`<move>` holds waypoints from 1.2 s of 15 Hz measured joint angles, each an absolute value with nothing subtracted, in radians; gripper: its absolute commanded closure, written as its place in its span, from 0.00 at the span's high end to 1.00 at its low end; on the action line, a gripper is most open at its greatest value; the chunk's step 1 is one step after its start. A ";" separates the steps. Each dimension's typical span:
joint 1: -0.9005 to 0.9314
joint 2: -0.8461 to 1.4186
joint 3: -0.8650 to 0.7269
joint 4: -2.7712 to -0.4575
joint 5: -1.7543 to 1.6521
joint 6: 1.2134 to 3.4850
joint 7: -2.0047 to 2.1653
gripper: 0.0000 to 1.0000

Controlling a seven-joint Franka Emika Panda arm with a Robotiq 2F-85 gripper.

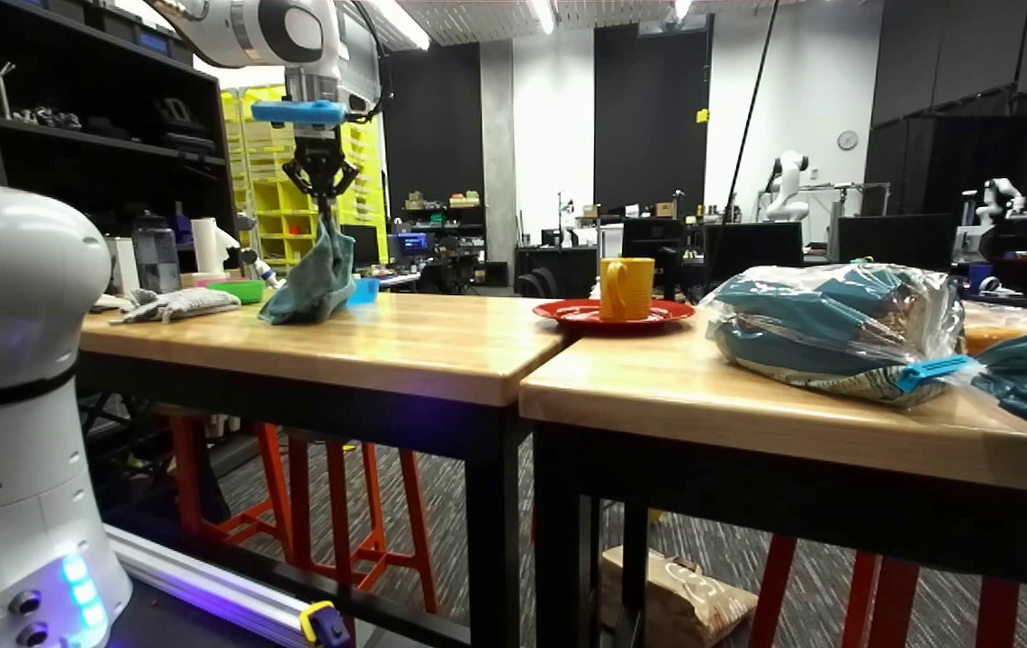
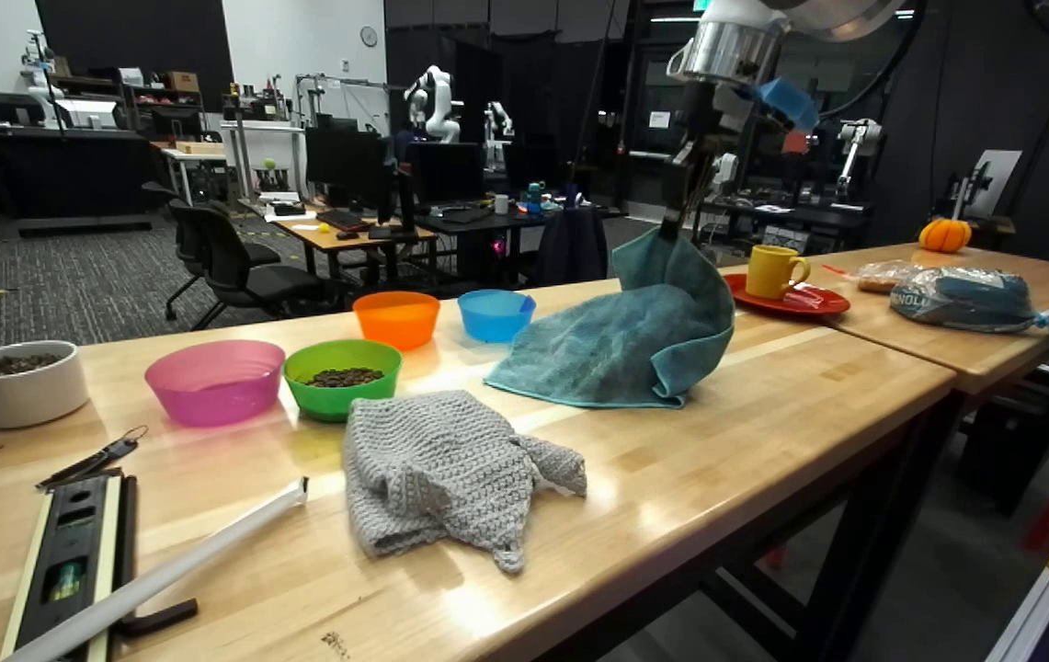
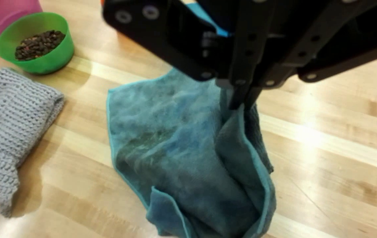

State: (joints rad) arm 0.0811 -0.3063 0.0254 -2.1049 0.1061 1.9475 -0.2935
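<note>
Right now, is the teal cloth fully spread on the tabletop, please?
No, partly lifted: the pincer pinches the teal cloth near its edge, and the lower part lies on the tabletop.

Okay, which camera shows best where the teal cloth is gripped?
The wrist view: close up, the fingers pinch the teal cloth, though the frame's bottom crops it. Both exterior views show it smaller, stretching from the fingers down to the table.

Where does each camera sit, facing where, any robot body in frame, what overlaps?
An exterior view: near the robot base, facing across the table; base, arm and claw show.
An exterior view: above the table, facing diagonally past the green bowl; arm and claw show.
Wrist view: arm-mounted above the teal cloth, facing down; only the claw shows.
Both exterior views share the teal cloth and yellow mug.
</note>
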 measured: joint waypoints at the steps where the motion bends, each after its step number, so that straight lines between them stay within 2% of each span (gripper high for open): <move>1: 0.081 -0.325 0.026 -2.100 0.094 1.947 -0.280 0.00; 18: 0.060 -0.432 0.036 -1.823 0.000 1.940 -0.078 0.00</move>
State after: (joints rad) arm 0.0597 -0.4316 0.0363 -1.8234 -0.0002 1.9399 -0.0784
